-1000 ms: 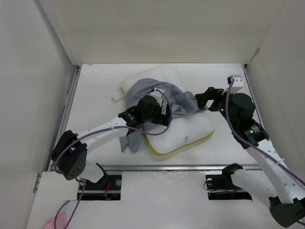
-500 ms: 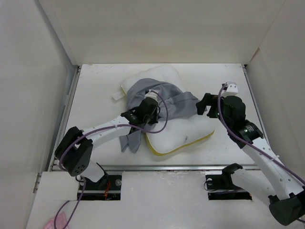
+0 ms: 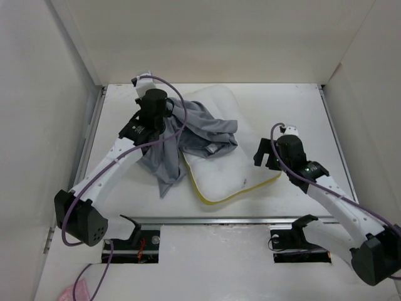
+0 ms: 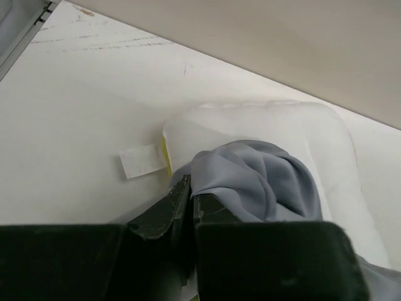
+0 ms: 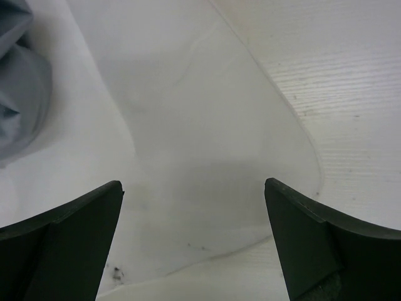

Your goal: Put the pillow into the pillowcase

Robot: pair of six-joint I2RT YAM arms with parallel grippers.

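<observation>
Top external view: on the white table [image 3: 294, 113] the white, yellow-edged pillow [image 3: 222, 179] lies central, with the grey pillowcase [image 3: 203, 128] draped over its far left part. The left gripper [image 4: 190, 194] is clamped on a fold of the case beside the pillow's small tag [image 4: 143, 161]; the right gripper [image 5: 193, 188] hovers wide open over the pillow's right side. The step seems to be finding the case's mouth; next, the right gripper must grip the pillow's near right corner.

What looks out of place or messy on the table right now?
The pillowcase is bunched in a crumpled heap over the left part of the pillow, one end pinched in the left gripper and a tail trailing onto the table. The pillow itself lies askew, diagonal to the table's edges.
</observation>
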